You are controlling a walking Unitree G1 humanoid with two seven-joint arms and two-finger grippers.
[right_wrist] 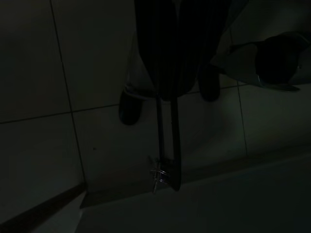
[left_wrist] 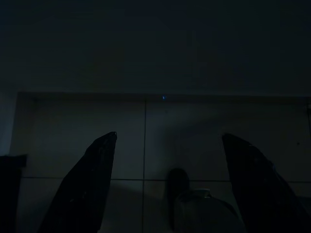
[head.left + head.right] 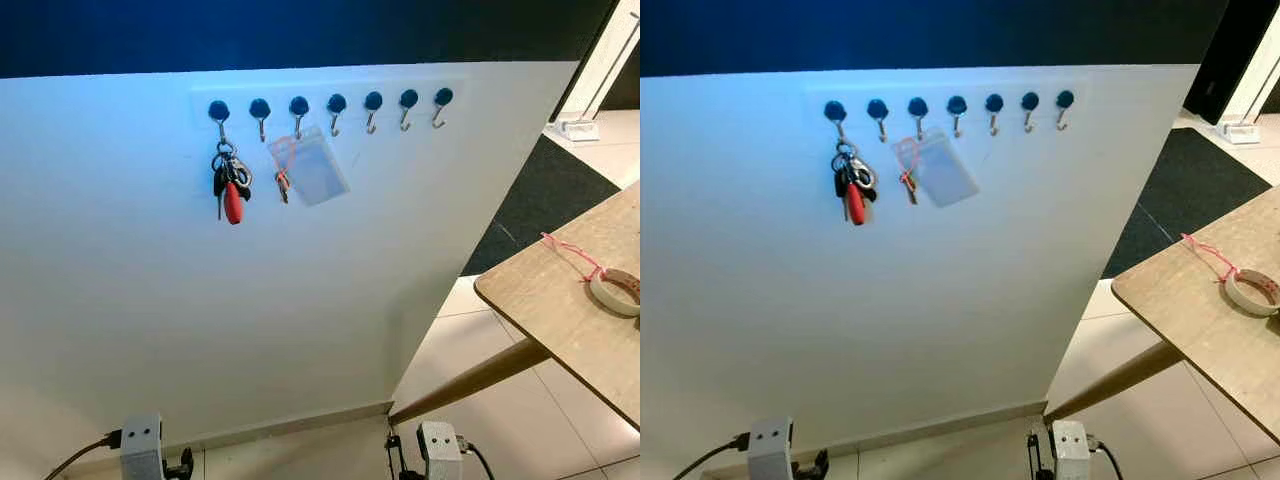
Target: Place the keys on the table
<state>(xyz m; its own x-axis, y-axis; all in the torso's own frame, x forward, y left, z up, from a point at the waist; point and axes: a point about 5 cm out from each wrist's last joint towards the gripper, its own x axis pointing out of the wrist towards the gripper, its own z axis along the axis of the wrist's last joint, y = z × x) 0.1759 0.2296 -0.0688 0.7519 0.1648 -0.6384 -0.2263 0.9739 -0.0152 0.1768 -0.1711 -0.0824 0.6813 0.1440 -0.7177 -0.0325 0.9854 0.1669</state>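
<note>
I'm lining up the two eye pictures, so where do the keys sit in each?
Left eye view: keys hang from the leftmost hook, upper left of centre.
Right eye view: keys hang on that same hook, nearer the left edge.
Shared landmark: clear badge holder just right of them.

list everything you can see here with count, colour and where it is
hooks: seven, dark knobs, in a row on the white wall
keys: one bunch, red and black, hanging on the leftmost hook
badge sleeve: one, clear with a red cord, hanging on the third hook
table: one, light wood, to the right
tape roll: one, beige, on the table
string: one, pink, on the table beside the roll
mat: one, black, on the floor past the wall
left gripper: black fingers apart, hanging low over floor tiles
right gripper: dark, hanging low over floor tiles
</note>
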